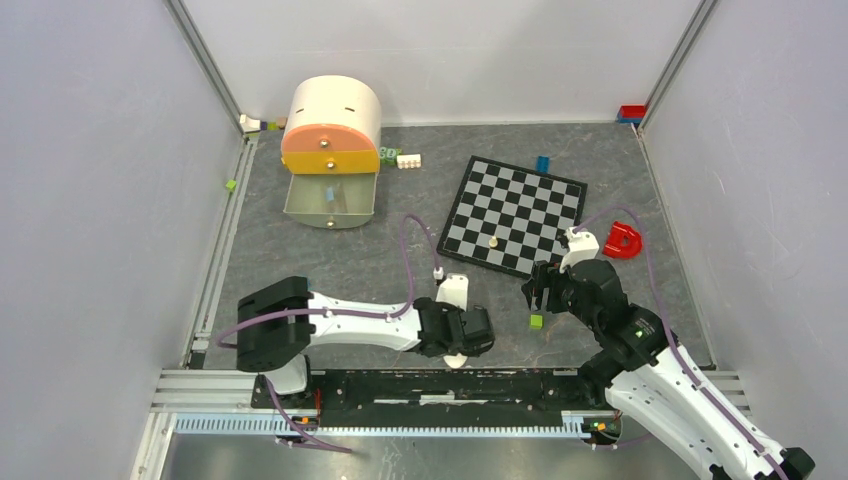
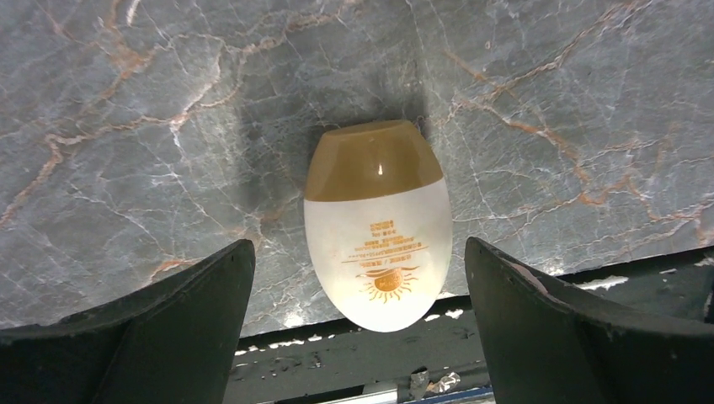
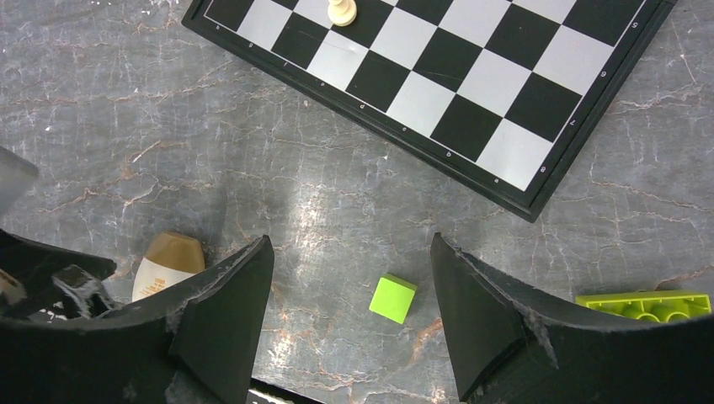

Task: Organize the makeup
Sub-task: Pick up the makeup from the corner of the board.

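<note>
cream oval (image 2: pixel 377 244), tan-capped with an orange sun print, lies flat on the marbled grey table (image 2: pixel 126 126) in the middle of the left wrist view, with its cap toward the top of the frame and its lower end at the table's edge. the left gripper (image 2: pixel 358 251) has its fingers spread wide, one on each side of the oval, touching neither side and holding nothing. in the overhead view the oval is only a pale sliver at lower centre, mostly hidden under that gripper.

the right gripper (image 3: pixel 352 244) is also parted and empty. a small green cube (image 3: pixel 393 298) sits on the table between its fingers, low in the frame. the chessboard (image 3: pixel 438 76) fills the upper right of that view, with a pale pawn (image 3: pixel 341 10) at the top edge. in the upper left of the overhead view, a drawer unit (image 1: pixel 330 130) has its bottom drawer (image 1: pixel 330 203) pulled out.
</note>
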